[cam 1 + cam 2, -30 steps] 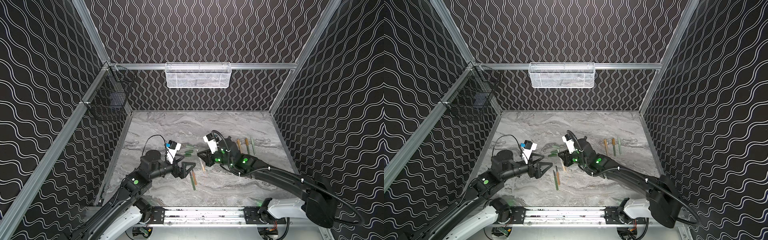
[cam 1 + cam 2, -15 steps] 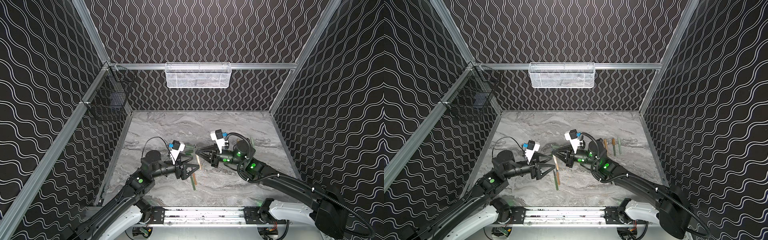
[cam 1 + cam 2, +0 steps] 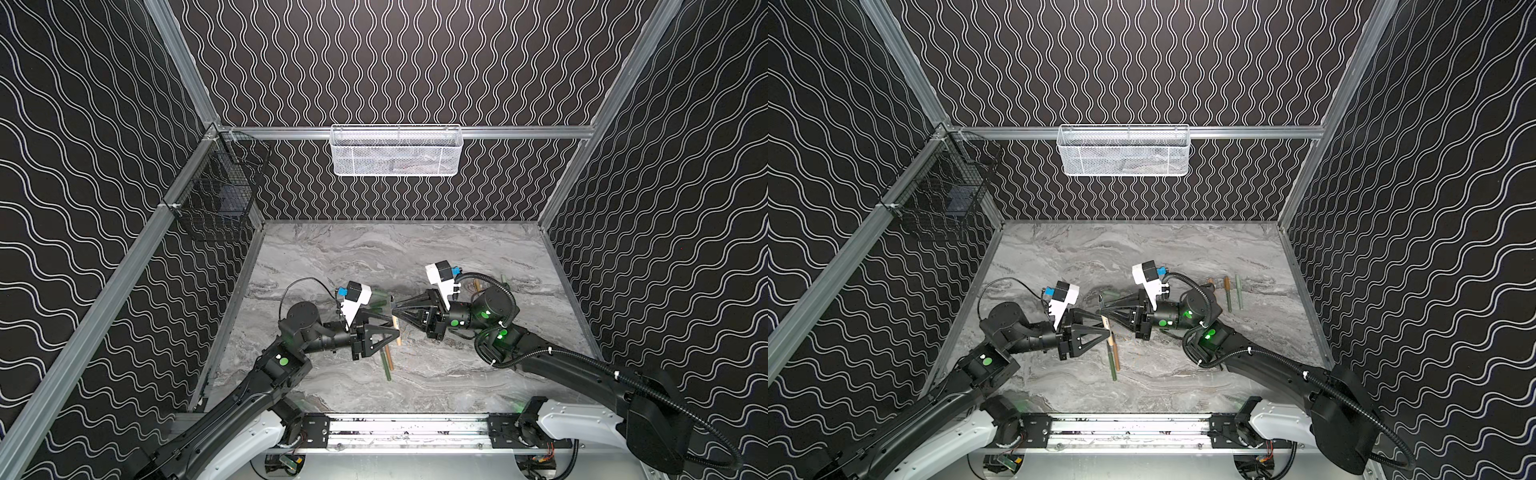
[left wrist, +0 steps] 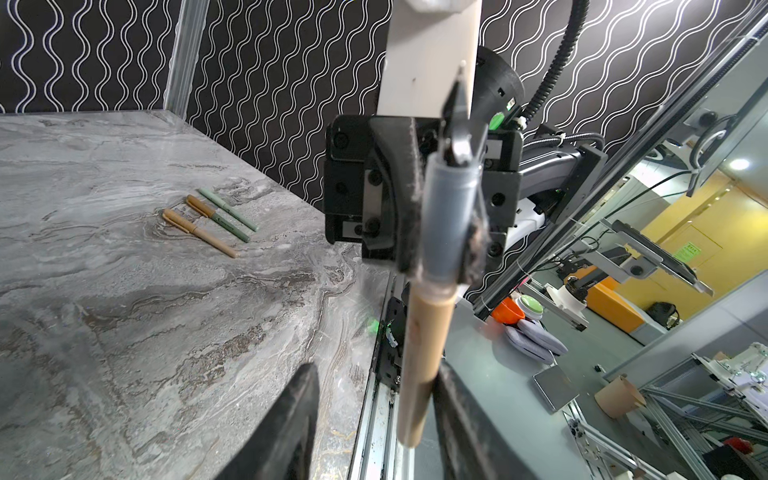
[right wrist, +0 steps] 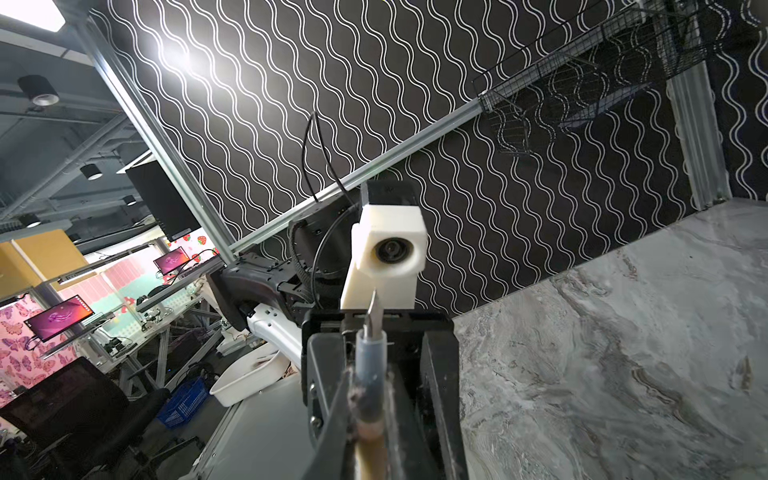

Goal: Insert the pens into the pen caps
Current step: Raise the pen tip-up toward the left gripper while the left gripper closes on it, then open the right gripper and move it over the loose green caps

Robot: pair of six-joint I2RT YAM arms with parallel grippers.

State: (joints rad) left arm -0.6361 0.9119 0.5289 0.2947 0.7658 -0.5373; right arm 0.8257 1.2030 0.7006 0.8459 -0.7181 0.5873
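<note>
A grey marbled surface (image 3: 374,249) is shown inside a black enclosure with a wavy pattern, and two robot arms meet near its middle. On the left, the left gripper (image 4: 376,386) is seen with its jaws parted around the lower end of a tan pen (image 4: 424,353). One jaw is at or almost at the barrel and a gap is visible at the other, so no grasp is made. The pen is held in the air between the arms, clenched near its bare dark tip by the jaws of the right gripper (image 3: 395,309). No cap is fitted on it. Just behind the jaws, green pen caps (image 3: 376,296) are lying on the surface. Nearer the robot's base, a dark green pen (image 3: 1112,365) and an orange pen (image 3: 1116,359) are lying side by side and are judged uncapped. Further right, a row of three pens (image 4: 218,219) is laid out neatly, and these are judged to be capped. About half the task is therefore thought done, with three pens left.
</note>
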